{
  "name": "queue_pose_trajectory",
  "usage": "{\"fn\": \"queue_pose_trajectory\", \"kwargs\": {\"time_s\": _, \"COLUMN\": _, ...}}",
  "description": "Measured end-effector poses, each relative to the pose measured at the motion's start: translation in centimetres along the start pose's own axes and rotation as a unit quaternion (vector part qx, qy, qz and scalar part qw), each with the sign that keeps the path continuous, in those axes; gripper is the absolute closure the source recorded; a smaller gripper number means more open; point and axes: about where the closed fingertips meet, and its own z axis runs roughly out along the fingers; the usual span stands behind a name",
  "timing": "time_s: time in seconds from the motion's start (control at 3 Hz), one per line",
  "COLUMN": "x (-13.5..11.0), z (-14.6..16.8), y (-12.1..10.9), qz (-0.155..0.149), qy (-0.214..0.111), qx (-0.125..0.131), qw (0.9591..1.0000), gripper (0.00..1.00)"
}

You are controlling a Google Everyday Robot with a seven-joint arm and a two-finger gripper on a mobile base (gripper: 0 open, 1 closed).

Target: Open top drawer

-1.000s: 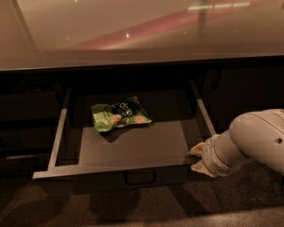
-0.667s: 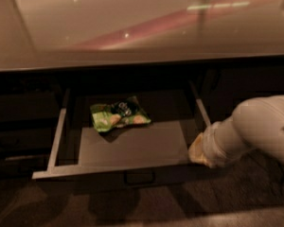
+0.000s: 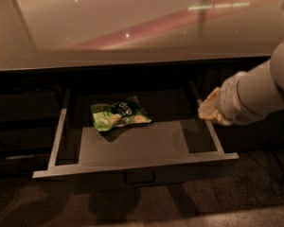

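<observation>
The top drawer (image 3: 132, 148) stands pulled well out, so the task looks done; the gripper (image 3: 209, 109) hovers at the drawer's right edge, and whether it is wide or narrow cannot be told.

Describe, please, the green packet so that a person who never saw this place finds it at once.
Under the glossy pale countertop, the top drawer stands pulled out. On its grey floor, toward the back, lies the green snack packet, the only thing inside; the robot's hand is at the right rail.
</observation>
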Motion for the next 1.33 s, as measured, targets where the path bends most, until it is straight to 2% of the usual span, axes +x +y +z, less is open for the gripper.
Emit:
{"fn": "queue_pose_trajectory", "kwargs": {"time_s": 0.33, "x": -0.3, "z": -0.8, "y": -0.9, "qz": 0.001, "qy": -0.004, "qx": 0.01, "qw": 0.9999, "gripper": 1.0}}
{"fn": "queue_pose_trajectory", "kwargs": {"time_s": 0.67, "x": 0.8, "z": 0.9, "y": -0.5, "qz": 0.027, "qy": -0.104, "qx": -0.054, "qw": 0.9928, "gripper": 1.0}}
{"fn": "queue_pose_trajectory", "kwargs": {"time_s": 1.0, "x": 2.2, "z": 2.0, "y": -0.4, "qz": 0.048, "qy": -0.23, "qx": -0.117, "qw": 0.9651, "gripper": 1.0}}
{"fn": "queue_pose_trajectory", "kwargs": {"time_s": 1.33, "x": 3.2, "z": 3.6, "y": 0.1, "qz": 0.067, "qy": -0.258, "qx": -0.137, "qw": 0.954, "gripper": 1.0}}
